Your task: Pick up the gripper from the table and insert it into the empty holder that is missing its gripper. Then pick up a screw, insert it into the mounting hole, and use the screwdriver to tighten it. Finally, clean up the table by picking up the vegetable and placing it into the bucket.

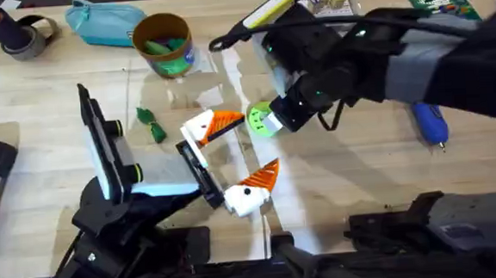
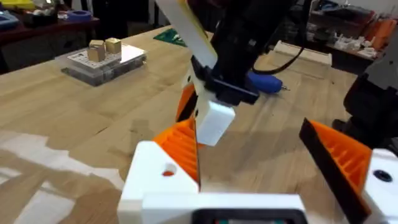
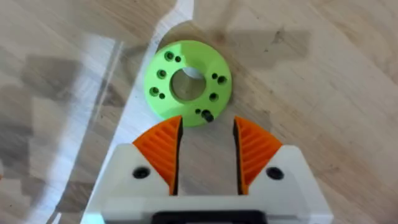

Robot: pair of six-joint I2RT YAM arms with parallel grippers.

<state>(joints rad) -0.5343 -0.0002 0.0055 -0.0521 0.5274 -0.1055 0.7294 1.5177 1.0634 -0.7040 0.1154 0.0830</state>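
The wooden table (image 1: 379,161) spreads wide, with its barest stretch of boards at the right, broken there by the blue screwdriver (image 1: 430,121) lying near the right edge, well apart from the rest. The right arm reaches in from the right across the middle, and the right gripper (image 3: 206,149) hangs just over the lime-green round dish (image 3: 188,83), its orange ribbed fingers (image 3: 163,149) parted by a narrow gap and holding nothing; a small dark screw (image 3: 207,116) sits at the dish's rim, right before that gap. The left arm rises from the lower left, and the left gripper (image 1: 223,162) is held high near the table's centre, its fingers (image 2: 339,155) spread wide, with nothing seen clamped between them. Whether the loose gripper is among the white and orange pieces there cannot be told. At the far edge stands the ochre-brown bucket (image 1: 164,43), with green things showing inside it, beside a teal pouch (image 1: 101,23) and a roll of tape (image 1: 28,38) toward the far left corner. The dark green vegetable (image 1: 151,125) lies on open wood between the bucket and the left gripper, touching neither.
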